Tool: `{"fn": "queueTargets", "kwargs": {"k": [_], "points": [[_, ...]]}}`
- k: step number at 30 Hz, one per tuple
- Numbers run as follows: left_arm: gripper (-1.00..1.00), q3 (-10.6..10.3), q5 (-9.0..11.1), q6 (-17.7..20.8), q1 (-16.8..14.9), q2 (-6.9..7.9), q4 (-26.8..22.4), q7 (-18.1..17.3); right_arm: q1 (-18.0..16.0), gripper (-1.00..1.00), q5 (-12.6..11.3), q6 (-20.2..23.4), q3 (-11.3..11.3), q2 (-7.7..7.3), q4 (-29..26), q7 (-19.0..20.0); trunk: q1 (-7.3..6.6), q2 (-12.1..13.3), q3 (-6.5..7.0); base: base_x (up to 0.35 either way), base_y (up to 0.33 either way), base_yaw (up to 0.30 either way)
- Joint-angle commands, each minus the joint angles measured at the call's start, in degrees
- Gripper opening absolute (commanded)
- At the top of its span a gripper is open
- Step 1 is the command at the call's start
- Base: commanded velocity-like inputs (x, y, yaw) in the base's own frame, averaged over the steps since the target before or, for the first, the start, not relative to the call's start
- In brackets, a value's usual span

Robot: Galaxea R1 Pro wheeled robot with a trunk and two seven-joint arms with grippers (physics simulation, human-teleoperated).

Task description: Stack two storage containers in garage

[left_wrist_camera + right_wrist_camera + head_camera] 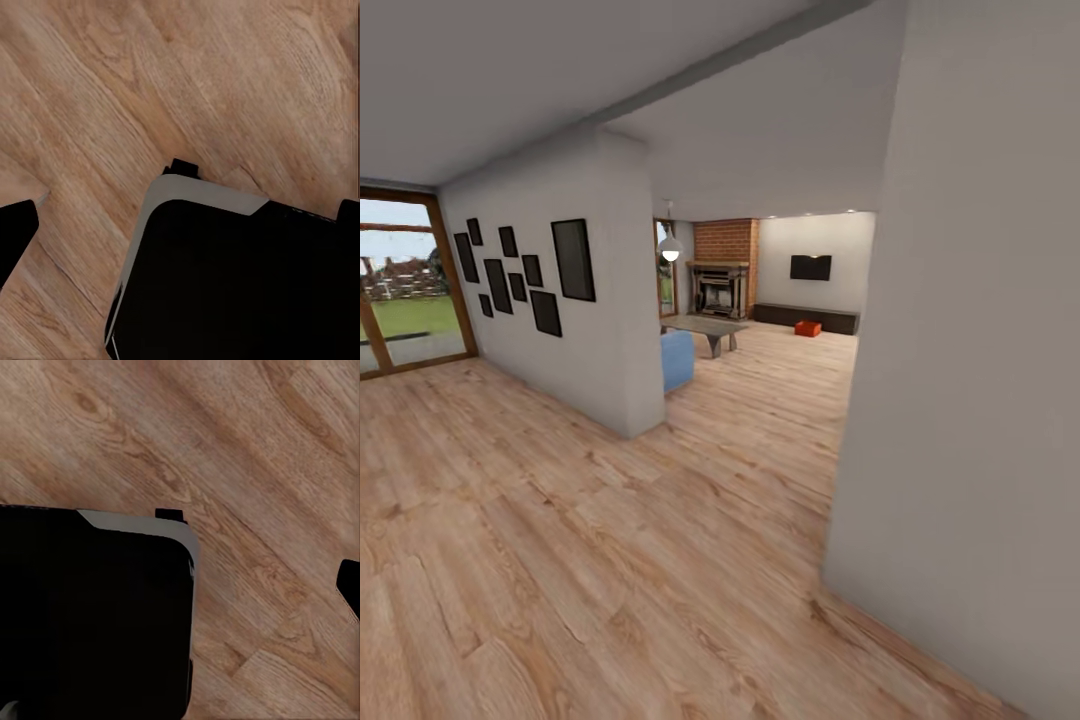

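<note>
Orange container sits far off by the living-room bench as the robot approaches across wood floor, next driving closer; claw states cannot be told.

One storage container, small and orange-red, sits on the light wood planks of the living room, far away through the opening. It lies just in front of the long dark bench, below the black TV.

no readable text, labels, brands or numbers, wall frames dark and blank
</note>
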Motion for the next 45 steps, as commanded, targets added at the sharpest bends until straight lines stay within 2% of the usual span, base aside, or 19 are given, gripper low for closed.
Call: {"fn": "queueTargets", "kwargs": {"k": [1, 22, 40, 45], "points": [[1.00, 0.07, 0.19, -0.05, -0.02, -0.02, 0.00, 0.10, -0.07, 1.00, 0.65, -0.26, -0.10, 0.00, 0.17, -0.28, 0.05, -0.05, -0.05, 0.323, 0.000, 0.001], [1.00, 0.07, 0.19, -0.22, -0.02, -0.07, 0.00, 0.10, -0.07, 1.00, 0.78, -0.08, 0.15, 0.45, 0.17, -0.38, 0.05, -0.05, -0.05, 0.323, 0.000, 0.005], [1.00, 0.07, 0.19, -0.22, -0.02, 0.01, 0.00, 0.10, -0.07, 1.00, 0.21, -0.17, -0.08, 0.07, 0.17, -0.27, 0.05, -0.05, -0.05, 0.306, 0.000, 0.260], [1.00, 0.04, 0.19, -0.22, -0.02, 0.01, 0.00, 0.10, -0.07, 1.00, 0.62, -0.22, 0.02, 0.01, 0.17, 0.19, 0.05, -0.05, -0.05, 0.300, 0.000, 0.071]]}}
